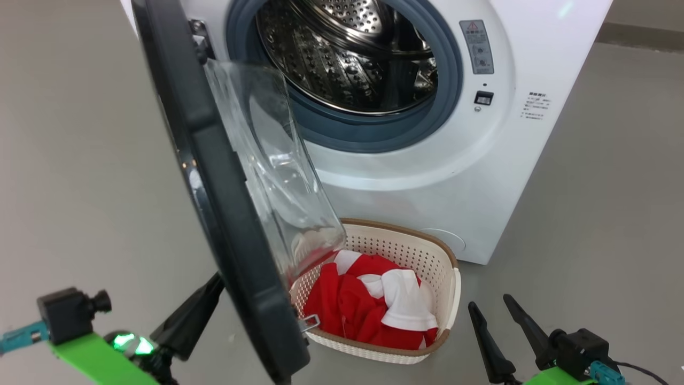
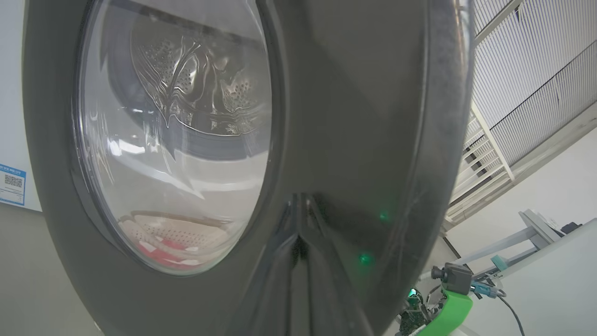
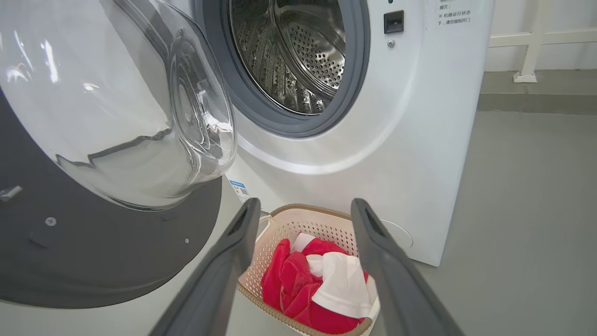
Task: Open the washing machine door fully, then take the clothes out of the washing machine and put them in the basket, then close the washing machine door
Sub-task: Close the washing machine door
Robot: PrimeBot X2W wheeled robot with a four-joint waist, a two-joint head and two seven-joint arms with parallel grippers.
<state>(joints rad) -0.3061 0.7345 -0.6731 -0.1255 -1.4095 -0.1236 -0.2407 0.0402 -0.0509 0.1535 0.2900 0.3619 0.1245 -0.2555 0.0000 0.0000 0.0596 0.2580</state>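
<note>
Grey floor (image 1: 588,214) bears the basket (image 1: 398,247); left tool (image 1: 214,286) pinched together; right tool (image 1: 489,301) spread wide.

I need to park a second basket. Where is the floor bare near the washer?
Bare floor lies right of the washing machine and basket, and also left of the open door. It is crowded between door and machine, where the basket holding the clothes sits.

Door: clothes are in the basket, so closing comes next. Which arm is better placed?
Probably left. The left gripper, jaws shut, is at the door's outer face, ready to push. The right gripper, jaws open, hangs on the inner side by the basket.
</note>
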